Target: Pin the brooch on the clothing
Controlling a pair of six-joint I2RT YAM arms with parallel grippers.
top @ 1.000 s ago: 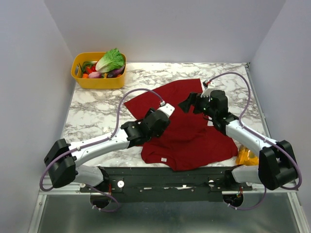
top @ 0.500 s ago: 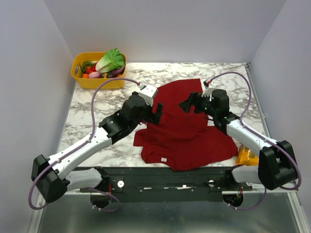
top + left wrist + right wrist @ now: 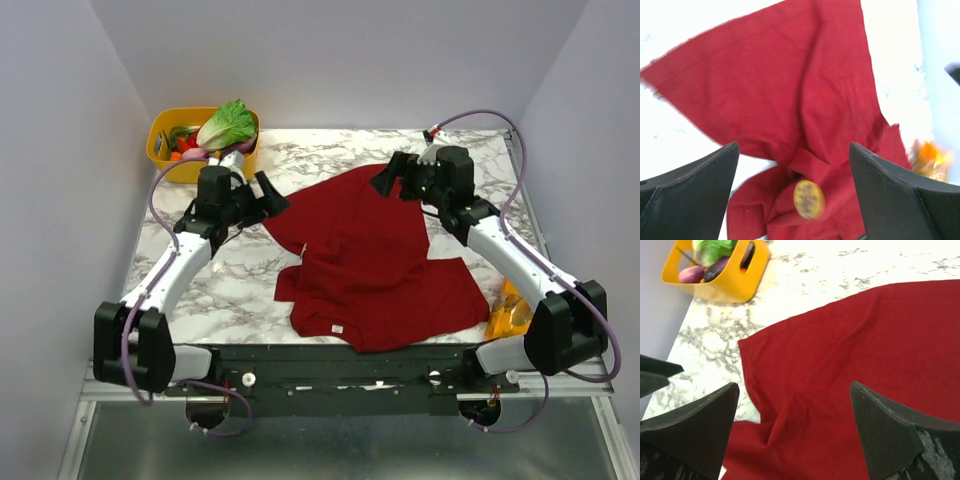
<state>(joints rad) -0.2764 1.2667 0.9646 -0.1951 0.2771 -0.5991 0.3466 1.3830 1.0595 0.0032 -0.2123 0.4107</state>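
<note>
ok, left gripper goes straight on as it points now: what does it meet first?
Probably the red T-shirt: the left gripper, fingers open, faces its fabric. The brooch lies there, low between them; depth unclear.

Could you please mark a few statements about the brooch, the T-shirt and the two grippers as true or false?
The tiny round golden-yellow brooch lies on the dark red fabric T-shirt: true.
The left gripper holds the brooch: false, it is open and empty.
The right gripper is shut on the T-shirt: false, it is open.
The yellow plastic basket of vegetables stands at the far left corner of the white marble table: true.
</note>
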